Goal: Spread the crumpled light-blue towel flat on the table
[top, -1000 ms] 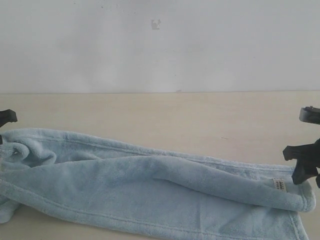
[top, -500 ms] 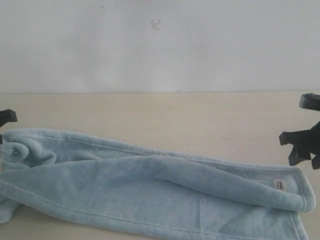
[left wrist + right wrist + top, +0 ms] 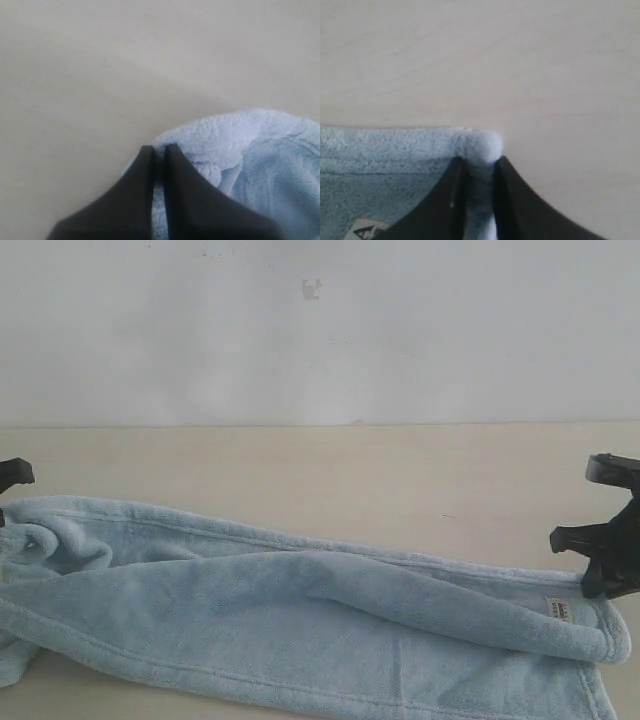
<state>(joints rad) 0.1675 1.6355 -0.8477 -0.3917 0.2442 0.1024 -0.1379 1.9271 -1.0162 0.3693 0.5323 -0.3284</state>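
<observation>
Towel (image 3: pixel 300 620): lying on the counter (image 3: pixel 300 465) as one long rumpled band, doubled over on itself lengthwise, running from the left edge of the exterior view across to the right.
Right hand (image 3: pixel 479 162): down at the towel's right-end corner and clenched on it, the hem corner bunched between the two fingers in the wrist view, with the white tag (image 3: pixel 560 609) just beside.
Left hand (image 3: pixel 159 149): over at the opposite, puffed-up end, fingers pressed tight together above a fluffy fold. Hard to say from this angle whether any cloth is actually caught between them.
Step in hand: securing the two ends ahead of the spread. By the look of it, right corner pinched, left end at least covered.
Progress: early going. Lengthwise fold not yet opened, ridges all along the middle, nothing lying flat.
Next move: calls for drawing the two ends apart to take up the slack, then lifting the doubled layer off the one beneath and laying it open.
Watch for: only the tip of the corner in the right-hand bite, so thick terry could well slip out under a hard tug.
Count: one towel, one counter, two hands, one tag in sight.
</observation>
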